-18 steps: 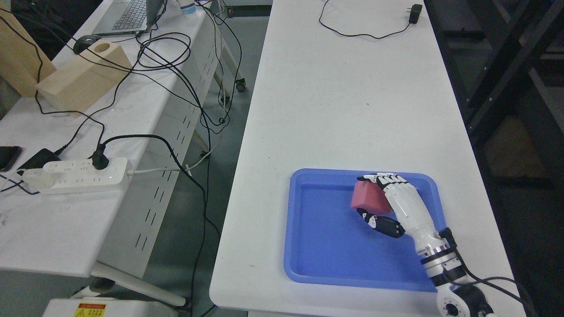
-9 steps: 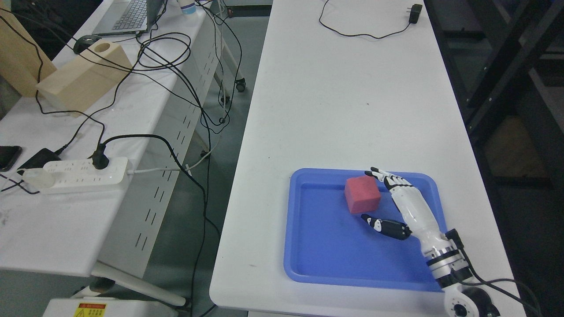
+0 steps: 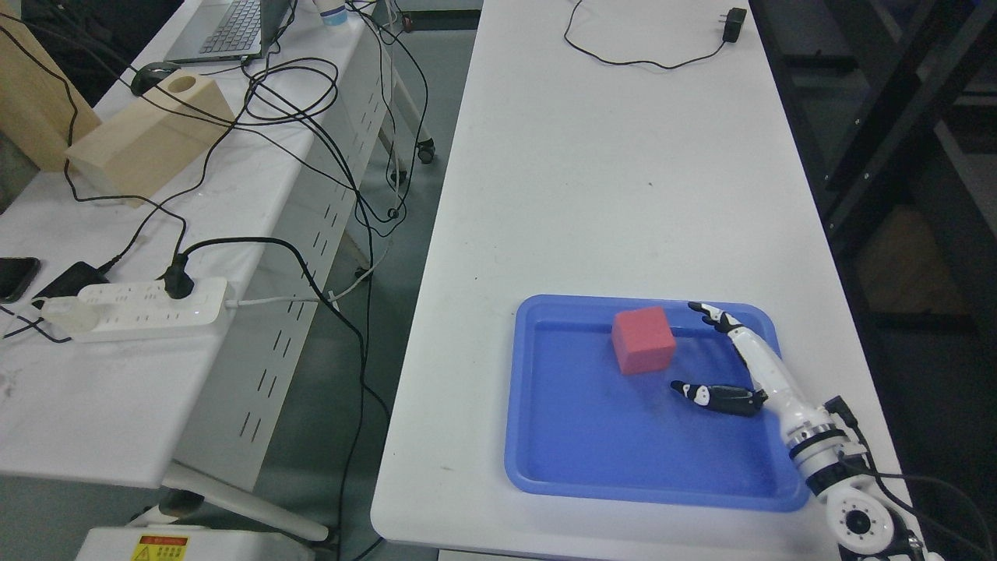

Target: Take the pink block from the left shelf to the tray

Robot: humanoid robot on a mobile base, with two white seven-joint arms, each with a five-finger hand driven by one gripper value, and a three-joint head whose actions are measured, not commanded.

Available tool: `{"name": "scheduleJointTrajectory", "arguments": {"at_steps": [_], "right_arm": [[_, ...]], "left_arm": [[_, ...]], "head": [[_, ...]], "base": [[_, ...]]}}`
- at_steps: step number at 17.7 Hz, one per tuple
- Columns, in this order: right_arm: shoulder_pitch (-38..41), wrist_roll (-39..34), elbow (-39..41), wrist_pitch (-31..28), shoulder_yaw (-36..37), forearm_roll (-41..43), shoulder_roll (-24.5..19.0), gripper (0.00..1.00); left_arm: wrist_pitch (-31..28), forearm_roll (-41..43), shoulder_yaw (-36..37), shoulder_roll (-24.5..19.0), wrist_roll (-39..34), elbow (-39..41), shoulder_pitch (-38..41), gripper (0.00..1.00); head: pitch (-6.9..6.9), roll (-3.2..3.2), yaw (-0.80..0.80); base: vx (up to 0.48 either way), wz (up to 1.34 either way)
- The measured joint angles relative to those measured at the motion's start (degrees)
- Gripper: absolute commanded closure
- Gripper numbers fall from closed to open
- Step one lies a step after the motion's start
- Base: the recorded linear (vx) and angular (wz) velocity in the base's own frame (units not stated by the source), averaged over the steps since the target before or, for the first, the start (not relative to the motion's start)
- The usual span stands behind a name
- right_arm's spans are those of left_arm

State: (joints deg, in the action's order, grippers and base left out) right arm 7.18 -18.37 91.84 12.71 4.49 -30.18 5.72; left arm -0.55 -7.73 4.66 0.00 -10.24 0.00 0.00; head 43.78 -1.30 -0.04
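The pink block [image 3: 642, 340] rests on the floor of the blue tray [image 3: 592, 460], in its upper middle part. My right hand [image 3: 695, 351] hovers over the tray's right side, just right of the block and apart from it. Its fingers [image 3: 713, 315] are stretched out and the thumb [image 3: 713, 395] is spread wide, so the hand is open and holds nothing. The right arm enters from the lower right corner. My left arm does not show.
The tray lies near the front of a long white table [image 3: 615, 179]. A black cable with a plug [image 3: 732, 23] lies at its far end. Another table [image 3: 117, 257] at left carries wooden boxes [image 3: 148, 136], a power strip [image 3: 136, 309], cables and a laptop [image 3: 226, 27].
My right hand let go of the pink block, which now sits flat in the tray. The hand opened and drew back to the right, away from the block.
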Motion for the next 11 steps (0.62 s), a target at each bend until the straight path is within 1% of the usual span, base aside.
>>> {"name": "scheduleJointTrajectory", "arguments": {"at_steps": [4, 5, 11], "right_arm": [[-0.1, -5.2, 0.1, -1.0, 1.8, 6.1, 0.5, 0.02], [0.0, -6.6, 0.1, 0.6, 2.2, 7.7, 0.6, 0.02], [0.5, -7.5, 0.4, 10.1, 4.1, 17.3, 0.9, 0.02]], "left_arm": [[0.0, 0.0, 0.0, 0.0, 0.0, 0.0, 0.0, 0.00], [0.0, 0.0, 0.0, 0.0, 0.0, 0.0, 0.0, 0.00], [0.0, 0.0, 0.0, 0.0, 0.0, 0.0, 0.0, 0.00]], "head": [[0.00, 0.00, 0.00], [0.00, 0.00, 0.00], [0.00, 0.00, 0.00]], "base": [[-0.017, 0.01], [-0.043, -0.01], [-0.067, -0.01]]}}
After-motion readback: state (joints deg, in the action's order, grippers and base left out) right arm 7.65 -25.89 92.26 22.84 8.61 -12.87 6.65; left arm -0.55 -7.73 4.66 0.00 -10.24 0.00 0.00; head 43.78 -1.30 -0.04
